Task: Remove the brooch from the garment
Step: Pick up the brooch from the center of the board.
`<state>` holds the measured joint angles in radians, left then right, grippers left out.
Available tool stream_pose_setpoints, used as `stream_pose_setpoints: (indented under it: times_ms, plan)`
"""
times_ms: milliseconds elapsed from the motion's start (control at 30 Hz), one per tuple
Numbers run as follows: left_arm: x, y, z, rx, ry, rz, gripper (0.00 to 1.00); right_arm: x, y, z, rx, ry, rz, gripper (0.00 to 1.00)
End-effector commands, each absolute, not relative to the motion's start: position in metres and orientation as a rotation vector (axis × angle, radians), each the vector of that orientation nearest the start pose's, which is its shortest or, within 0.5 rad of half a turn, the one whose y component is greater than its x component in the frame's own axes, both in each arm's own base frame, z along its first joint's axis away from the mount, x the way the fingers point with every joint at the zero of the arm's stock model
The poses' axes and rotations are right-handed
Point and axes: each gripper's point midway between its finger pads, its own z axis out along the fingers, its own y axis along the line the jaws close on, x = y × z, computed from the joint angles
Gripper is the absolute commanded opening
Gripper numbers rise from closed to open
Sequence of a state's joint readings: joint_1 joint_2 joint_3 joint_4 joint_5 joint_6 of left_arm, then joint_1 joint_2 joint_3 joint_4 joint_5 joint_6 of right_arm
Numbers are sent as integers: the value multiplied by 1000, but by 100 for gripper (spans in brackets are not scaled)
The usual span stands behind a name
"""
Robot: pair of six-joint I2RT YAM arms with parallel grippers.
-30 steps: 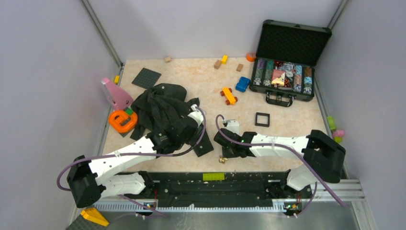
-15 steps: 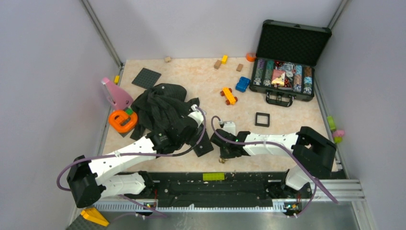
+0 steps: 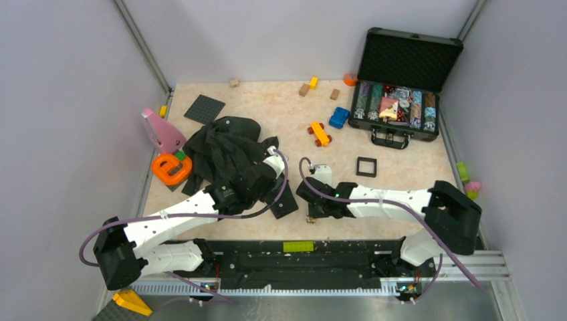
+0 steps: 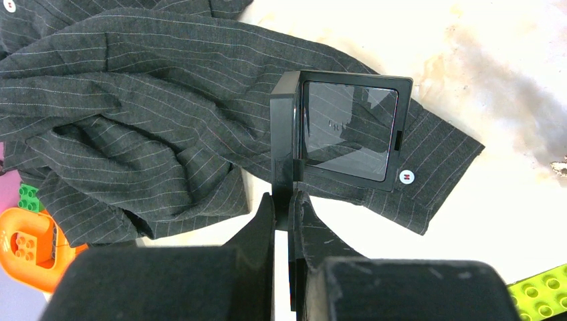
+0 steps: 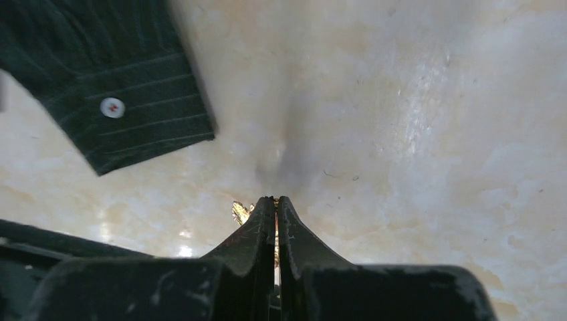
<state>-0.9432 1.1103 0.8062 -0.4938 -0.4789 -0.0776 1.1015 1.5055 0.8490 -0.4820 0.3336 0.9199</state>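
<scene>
**Overhead view**
- Tiny shiny gold-coloured metal brooch [image 3: 310,219]: sits right at the tip of the right gripper [image 3: 313,211], over the pale marbled tabletop [image 3: 267,107], and apart from any cloth.
- Dark charcoal pinstriped long-sleeved shirt [image 3: 224,150]: lies heaped just beyond the left gripper [image 3: 275,190].
- Flat black square box with a clear window [image 3: 286,206]: carried by the left gripper.
- Open black hard case [image 3: 408,63]: stands far ahead and to the right of the right gripper. Its tray is packed with rows of coloured chips [image 3: 394,107].
- Orange ring-shaped plastic toy [image 3: 172,168]: lies left of the left gripper, at the shirt's edge.

**Left wrist view**
- Left gripper [image 4: 284,200]: clenched on the near corner of the box [image 4: 348,130].
- Box window: shows only glare and pinstripe, so I cannot tell whether anything is inside.
- Shirt [image 4: 134,127]: spreads ahead and to the left of the fingertips, with its buttoned cuff under the box.
- Orange toy [image 4: 47,257]: sits low on the tool's left, and a green brick [image 4: 23,244] sits on it.

**Right wrist view**
- Right gripper [image 5: 275,200]: pinched tight, with gold glinting in the slit between the fingers.
- Brooch [image 5: 241,212]: pokes out just left of the tips, so I judge the gripper to be gripping it.
- Shirt cuff [image 5: 120,100]: lies ahead and to the left of the tool, clearly separate from the brooch.

**Status**
- Done: the brooch looks to be off the shirt already, which is the main part of the job.
- Left: probably only to set the brooch down somewhere and let go.
</scene>
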Motion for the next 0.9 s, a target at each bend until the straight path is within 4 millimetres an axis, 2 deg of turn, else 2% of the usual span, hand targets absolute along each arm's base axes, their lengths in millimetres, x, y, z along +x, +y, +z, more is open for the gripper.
stream_pose_setpoints:
  times_ms: [0,200,400,633,867]
  plan:
    - [236,-200,155,735,2100,-38,0,185,279,93,-81,2440,392,0]
    - [227,-220,148,845,2130,-137,0,196,264,122,-14,2270,503,0]
    - [215,-250,133,1007,2169,-271,0,197,259,145,-46,2141,643,0]
    - [214,-281,120,1082,2224,-286,0,201,252,145,-71,2157,578,0]
    - [216,-305,106,1104,2270,-265,0,202,251,136,-29,2154,623,0]
